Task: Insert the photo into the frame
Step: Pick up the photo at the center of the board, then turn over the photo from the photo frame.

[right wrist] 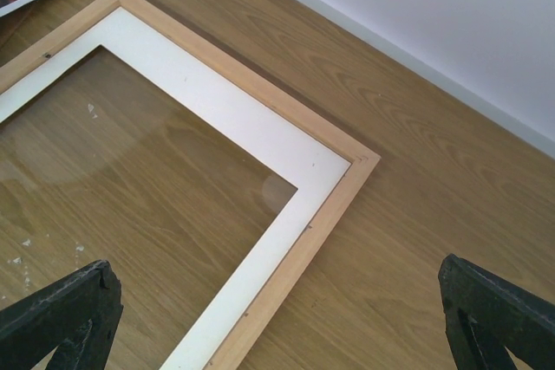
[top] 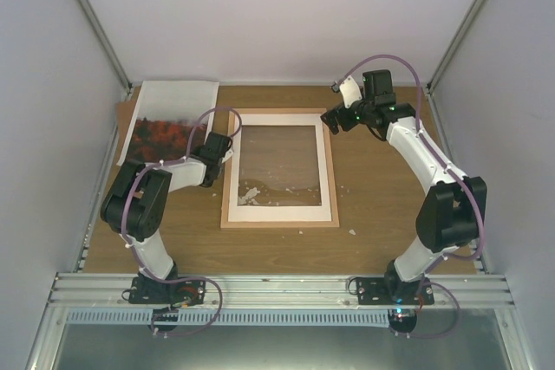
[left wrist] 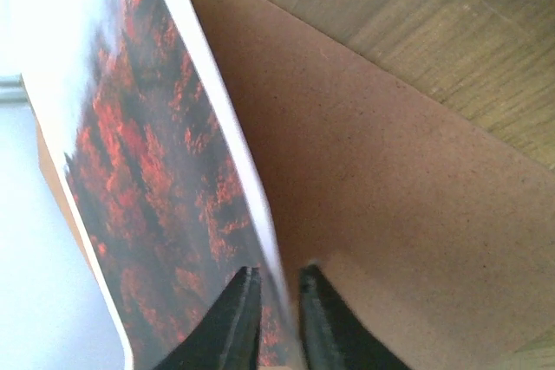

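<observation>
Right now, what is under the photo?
The brown backing board lies under the photo, on the wooden table. The board's part beneath the print is covered, so anything there cannot be seen.

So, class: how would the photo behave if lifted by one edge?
Probably floppy: the photo looks paper-thin where the left gripper straddles its edge. Being one thin sheet, likely light; that edge could crease under a hard pinch.

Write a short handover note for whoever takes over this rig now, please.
Left gripper: fingers nearly shut around an edge of the photo; firm grip uncertain.
Right gripper: open, empty, above the far right corner of the frame.
The photo lies on the brown backing board, left of the frame, flat on the table.
Done: nothing placed.
Left: lift photo, lay it in frame.
</observation>
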You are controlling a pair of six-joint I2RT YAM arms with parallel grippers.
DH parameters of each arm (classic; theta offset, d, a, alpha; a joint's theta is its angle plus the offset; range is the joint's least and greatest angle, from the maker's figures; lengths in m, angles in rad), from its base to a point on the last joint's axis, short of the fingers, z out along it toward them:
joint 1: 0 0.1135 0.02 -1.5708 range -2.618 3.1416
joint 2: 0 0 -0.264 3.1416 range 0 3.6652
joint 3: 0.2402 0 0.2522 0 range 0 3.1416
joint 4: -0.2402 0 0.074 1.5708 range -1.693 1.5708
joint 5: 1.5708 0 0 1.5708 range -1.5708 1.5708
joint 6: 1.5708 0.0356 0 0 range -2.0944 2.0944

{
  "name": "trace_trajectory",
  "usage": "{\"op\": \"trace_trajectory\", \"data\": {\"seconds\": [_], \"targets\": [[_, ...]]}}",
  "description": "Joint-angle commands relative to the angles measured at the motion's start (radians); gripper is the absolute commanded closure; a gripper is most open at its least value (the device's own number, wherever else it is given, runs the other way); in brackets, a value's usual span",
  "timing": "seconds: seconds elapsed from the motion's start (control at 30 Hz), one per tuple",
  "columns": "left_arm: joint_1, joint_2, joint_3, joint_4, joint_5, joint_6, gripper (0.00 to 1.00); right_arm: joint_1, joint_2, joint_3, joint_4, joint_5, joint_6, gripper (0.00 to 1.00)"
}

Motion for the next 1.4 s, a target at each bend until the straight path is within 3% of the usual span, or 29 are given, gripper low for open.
{"op": "trace_trajectory", "data": {"seconds": [0.0,0.1,0.4,0.73,0.87,0.97,1.17,1.37], "targets": [[-0.007,-0.018,0.031,0.029,-0.025,0.013,0.90,-0.011,-0.008,0.031,0.001,-0.012,0.002,0.00],[-0.005,-0.037,0.056,0.000,-0.020,0.015,1.00,-0.011,-0.011,0.039,-0.007,-0.014,0.002,0.00],[0.027,-0.226,0.250,-0.177,0.065,-0.008,1.00,-0.012,-0.058,0.048,-0.017,-0.060,-0.067,0.00],[0.003,-0.474,0.323,-0.283,0.076,0.162,1.00,0.027,-0.154,0.194,-0.093,-0.176,-0.382,0.00],[-0.032,-0.577,0.348,-0.331,0.096,0.204,1.00,0.128,-0.194,0.250,-0.101,-0.151,-0.538,0.00],[-0.081,-0.656,0.347,-0.321,0.089,0.245,1.00,0.281,-0.215,0.258,-0.072,-0.035,-0.596,0.00],[-0.153,-0.733,0.412,-0.367,0.092,0.249,1.00,0.510,-0.149,0.328,-0.084,0.078,-0.579,0.00],[-0.180,-0.788,0.429,-0.384,0.136,0.276,1.00,0.613,-0.090,0.333,-0.013,0.231,-0.581,0.00]]}}
